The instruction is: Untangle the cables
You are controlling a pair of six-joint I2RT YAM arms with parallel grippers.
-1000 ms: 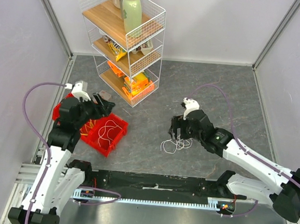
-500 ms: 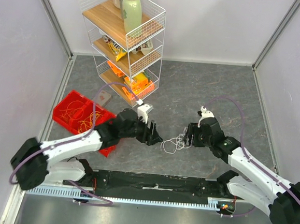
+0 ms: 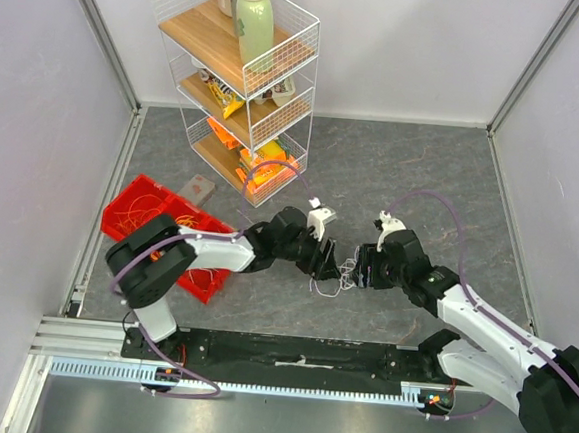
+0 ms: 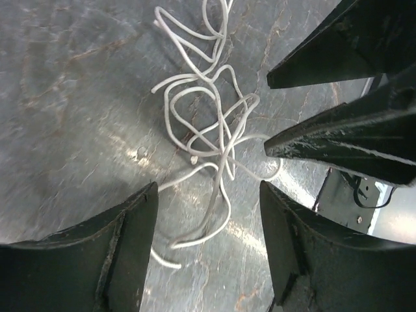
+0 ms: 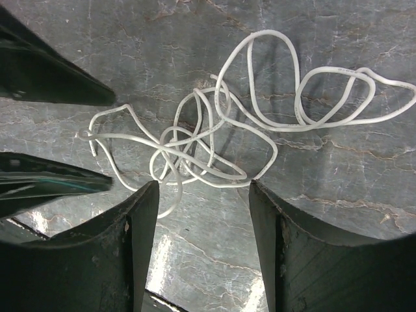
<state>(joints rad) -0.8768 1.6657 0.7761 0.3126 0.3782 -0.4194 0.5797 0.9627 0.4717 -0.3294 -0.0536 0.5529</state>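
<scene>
A tangle of thin white cables (image 3: 330,283) lies on the grey table between my two grippers. My left gripper (image 3: 334,266) is open and empty and hovers at the tangle's left. In the left wrist view the loops (image 4: 208,127) lie just beyond my open left gripper (image 4: 208,190). My right gripper (image 3: 363,271) is open and empty at the tangle's right. In the right wrist view the cables (image 5: 208,146) lie just ahead of my open right gripper (image 5: 203,188). Orange and pale yellow cables (image 3: 149,213) lie in the red bin (image 3: 204,278).
A white wire shelf rack (image 3: 242,82) with a green bottle and snack packs stands at the back left. A small grey card (image 3: 202,187) lies beside the bin. The other gripper's dark fingers show in each wrist view: (image 4: 331,140), (image 5: 45,182). Walls enclose the table.
My left arm has swung from the red bin across to the white tangle at the centre. My right gripper has shifted slightly right and stays beside the tangle.
</scene>
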